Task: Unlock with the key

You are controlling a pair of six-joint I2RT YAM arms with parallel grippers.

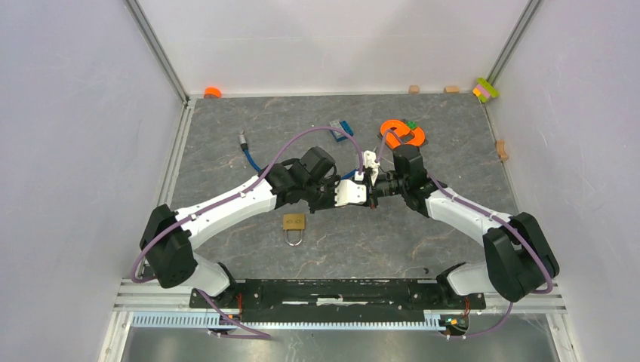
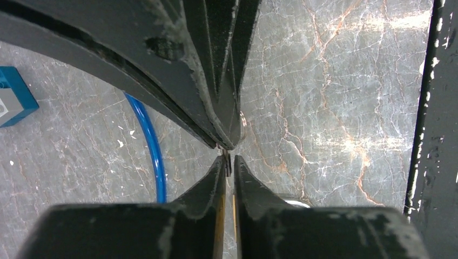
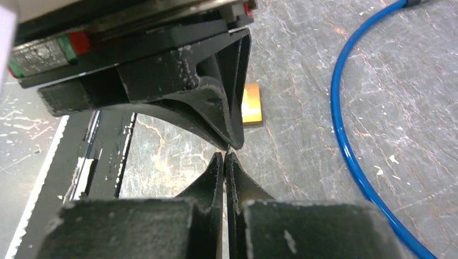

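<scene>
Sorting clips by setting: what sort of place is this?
Probably a lab robot test cell: plain white walls enclose a grey marbled tabletop with a brass padlock and small wooden blocks.

We hold our white left arm (image 1: 226,204) and white right arm (image 1: 460,211) bent inward, so the black left gripper (image 1: 365,193) and black right gripper (image 1: 377,188) meet tip to tip. Each gripper's fingers (image 3: 216,172) are pinched together.

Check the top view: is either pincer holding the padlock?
No: the padlock lies free on the table, apart from the left pincer and the right pincer.
</scene>
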